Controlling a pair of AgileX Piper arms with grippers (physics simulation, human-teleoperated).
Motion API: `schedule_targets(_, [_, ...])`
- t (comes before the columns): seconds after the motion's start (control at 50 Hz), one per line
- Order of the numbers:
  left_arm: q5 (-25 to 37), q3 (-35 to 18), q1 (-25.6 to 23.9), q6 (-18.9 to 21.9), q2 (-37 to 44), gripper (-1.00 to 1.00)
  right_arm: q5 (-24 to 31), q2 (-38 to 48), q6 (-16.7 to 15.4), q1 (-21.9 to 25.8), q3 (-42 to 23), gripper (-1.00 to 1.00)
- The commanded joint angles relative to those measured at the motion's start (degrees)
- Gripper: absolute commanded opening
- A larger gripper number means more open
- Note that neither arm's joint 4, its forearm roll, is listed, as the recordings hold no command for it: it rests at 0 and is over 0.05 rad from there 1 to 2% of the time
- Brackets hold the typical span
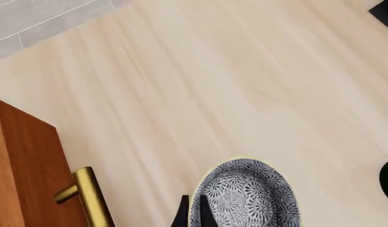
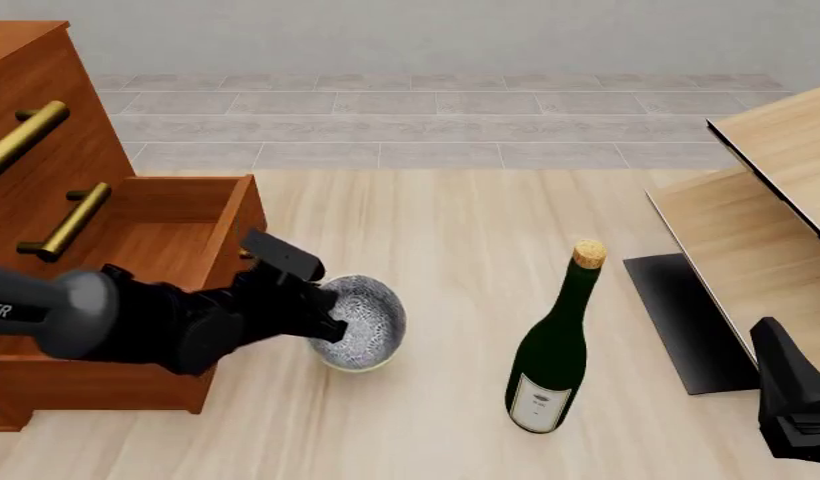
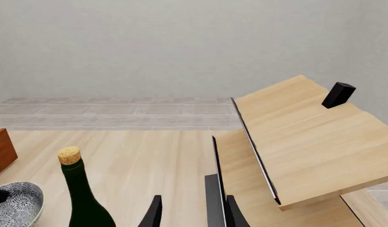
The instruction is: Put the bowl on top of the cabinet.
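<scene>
The bowl (image 2: pixel 370 322), blue-white patterned inside with a pale rim, sits low over the table just right of the cabinet's open drawer (image 2: pixel 183 230). My left gripper (image 2: pixel 327 318) is shut on its near-left rim. In the left wrist view one of the fingers (image 1: pixel 181 216) is outside the bowl (image 1: pixel 248 196) and the other inside, pinching the rim. The reddish-brown cabinet (image 2: pixel 50 130) with brass handles rises at the left; its top is cut off by the frame. My right gripper (image 3: pixel 194 215) stands open and holds nothing, at the near right.
A dark wine bottle (image 2: pixel 557 350) with a cork stands right of the bowl. Pale light-wood furniture (image 2: pixel 770 200) with a black panel (image 2: pixel 684 320) fills the right side. A brass handle (image 1: pixel 86 196) of the cabinet (image 1: pixel 23 161) lies close to the left gripper.
</scene>
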Motion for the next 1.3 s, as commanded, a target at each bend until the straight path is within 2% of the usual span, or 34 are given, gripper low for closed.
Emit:
schedule_targets(0.02, [0.58, 0.06, 0.98, 0.41, -2.74, -1.00, 0.00, 0.01, -0.01, 0.00, 0.00, 1.00])
schedule_targets(0.44, [7.22, -0.49, -0.60, -1.74, -15.68, -1.00, 0.00, 0.00, 0.00, 0.00, 0.00, 1.00])
schedule_targets(0.72, [15.35, -3.03, -0.17, -5.14, -27.04, -1.00, 0.00, 0.00, 0.00, 0.01, 0.00, 1.00])
schedule_targets(0.94, [20.15, -6.48, 4.27, -7.95, -33.63, -1.00, 0.00, 0.00, -0.01, 0.00, 0.00, 1.00])
schedule_targets(1.0, [22.52, -8.03, 6.01, -10.33, -36.30, -1.00, 0.00, 0.00, 0.02, -0.01, 0.00, 1.00])
schedule_targets(1.1, [24.57, -9.69, 7.38, -11.60, -38.48, -1.00, 0.00, 0.00, 0.01, -0.01, 0.00, 1.00])
schedule_targets(1.18, [26.70, -12.03, 10.61, -14.16, -40.58, -1.00, 0.00, 0.00, 0.00, 0.01, 0.00, 1.00])
schedule_targets(1.3, [27.25, -12.99, 13.19, -15.41, -42.69, -1.00, 0.00, 0.01, 0.00, 0.00, 0.00, 1.00])
